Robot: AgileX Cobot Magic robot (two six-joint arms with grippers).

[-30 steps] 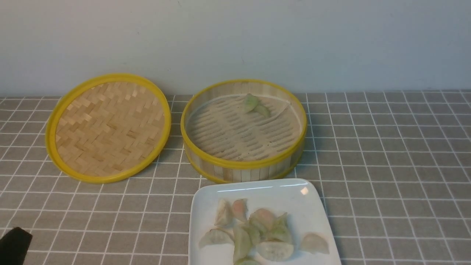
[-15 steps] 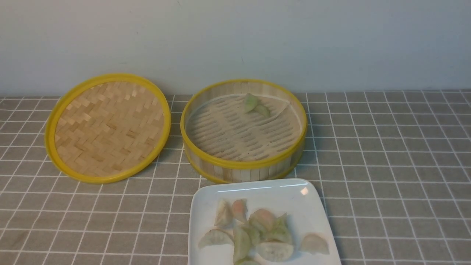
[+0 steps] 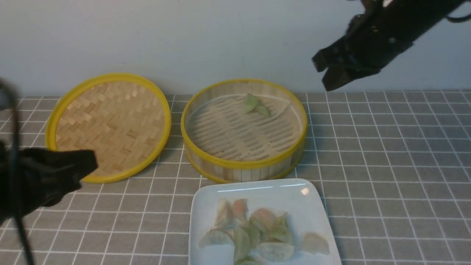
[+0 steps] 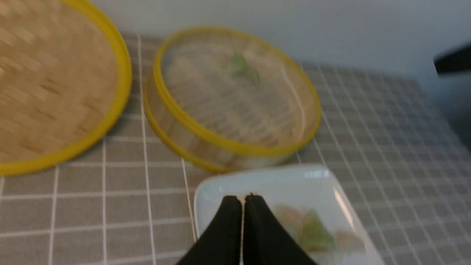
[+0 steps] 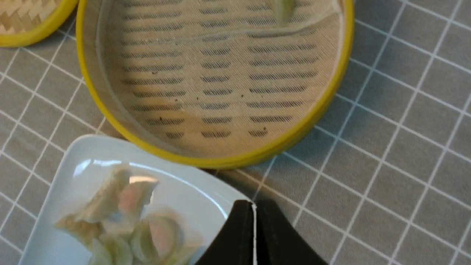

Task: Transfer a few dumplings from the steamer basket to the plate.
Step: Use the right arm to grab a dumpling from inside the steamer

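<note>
Coming into the front view from the lower left, absent there half a second ago: the left gripper (image 3: 87,165), blurred and well above the cloth, its fingers (image 4: 228,224) pressed together on nothing. Just ahead of its tip, the woven lid (image 3: 110,125). Ahead and off to its right, the steamer basket (image 3: 243,164). Close on its right, the plate (image 3: 257,188), with a heap of dumplings (image 3: 257,232) already lying on it. Further right, and equally new to the view, the right gripper (image 3: 324,73), high against the wall, likewise closed and carrying nothing in its wrist view. Below it and to its left, near the basket's far wall, the last green dumplings (image 3: 256,105), seemingly two and touching each other. Judging from all that: most of the transfer done, both arms back in play, neither yet near a pick. Probably next, a descent toward that green pair, with jaws to be opened on the way down; hard to say by which arm, though the right hangs nearer.
</note>
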